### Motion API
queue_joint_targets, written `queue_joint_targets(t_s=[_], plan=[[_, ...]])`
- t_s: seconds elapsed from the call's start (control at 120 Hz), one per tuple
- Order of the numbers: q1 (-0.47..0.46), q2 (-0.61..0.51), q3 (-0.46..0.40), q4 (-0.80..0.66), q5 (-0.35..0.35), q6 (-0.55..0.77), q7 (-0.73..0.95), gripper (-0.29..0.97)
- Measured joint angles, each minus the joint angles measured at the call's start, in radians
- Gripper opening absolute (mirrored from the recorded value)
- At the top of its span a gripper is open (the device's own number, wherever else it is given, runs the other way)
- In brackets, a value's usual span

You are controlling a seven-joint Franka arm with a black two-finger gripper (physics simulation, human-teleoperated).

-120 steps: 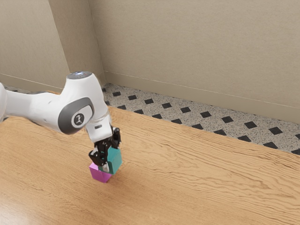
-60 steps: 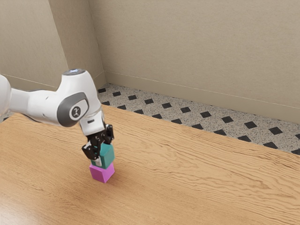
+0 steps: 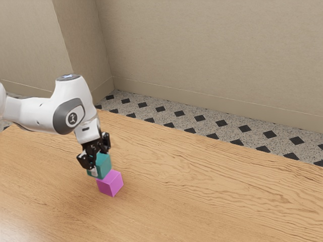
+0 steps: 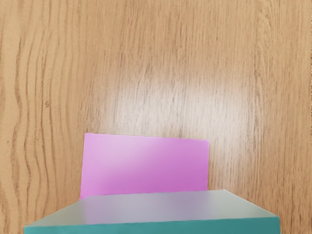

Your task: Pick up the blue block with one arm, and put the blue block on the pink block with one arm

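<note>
Blue block (image 3: 103, 165), now higher and off-centre over pink block (image 3: 110, 183), tight between jaws.

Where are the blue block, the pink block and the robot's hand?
blue block (image 3: 105, 166), exterior view, on its side face.
pink block (image 4: 146, 165), wrist view, on its top face.
gripper (image 3: 96, 162), exterior view, between its fingertips.

A bare, plain room, possibly domestic: a wood-grain surface (image 3: 212, 191) stands before beige walls (image 3: 212, 50) with a pale baseboard (image 3: 217, 101) over a speckled floor (image 3: 227, 126) set with black diamonds.
</note>
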Motion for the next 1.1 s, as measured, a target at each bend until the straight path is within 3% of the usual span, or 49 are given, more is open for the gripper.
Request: queue_joint_targets(t_s=[0.792, 1.1], plan=[[0.016, 0.005, -0.040, 0.007, -0.016, 0.001, 0.047, 0.34], [-0.043, -0.010, -0.040, 0.020, -0.024, -0.013, 0.051, 0.59]])
